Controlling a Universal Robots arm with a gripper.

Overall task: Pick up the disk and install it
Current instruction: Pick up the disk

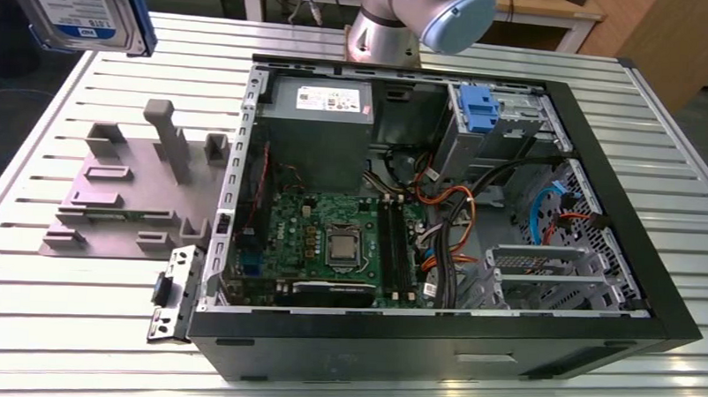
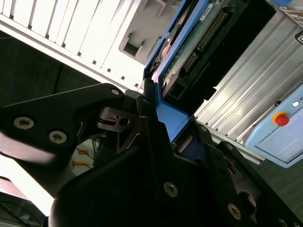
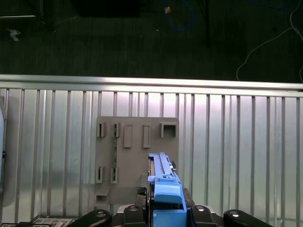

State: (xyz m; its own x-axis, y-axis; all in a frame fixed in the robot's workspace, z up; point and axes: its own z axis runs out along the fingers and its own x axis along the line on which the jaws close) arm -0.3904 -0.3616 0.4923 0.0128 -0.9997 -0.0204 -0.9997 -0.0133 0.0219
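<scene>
The disk, silver with a white-and-blue label and blue side rails, hangs high above the table at the exterior view's far left. In the first wrist view the disk shows edge-on, blue rail toward the camera, over the grey fixture plate. My gripper is shut on it, black fingers on either side. In the second wrist view the disk's circuit-board side and blue rail rise out of the gripper.
The open computer case lies on the slatted table, with motherboard, power-supply box and a drive cage with a blue latch. A grey fixture plate with upright pegs stands beside it. The arm base is behind the case.
</scene>
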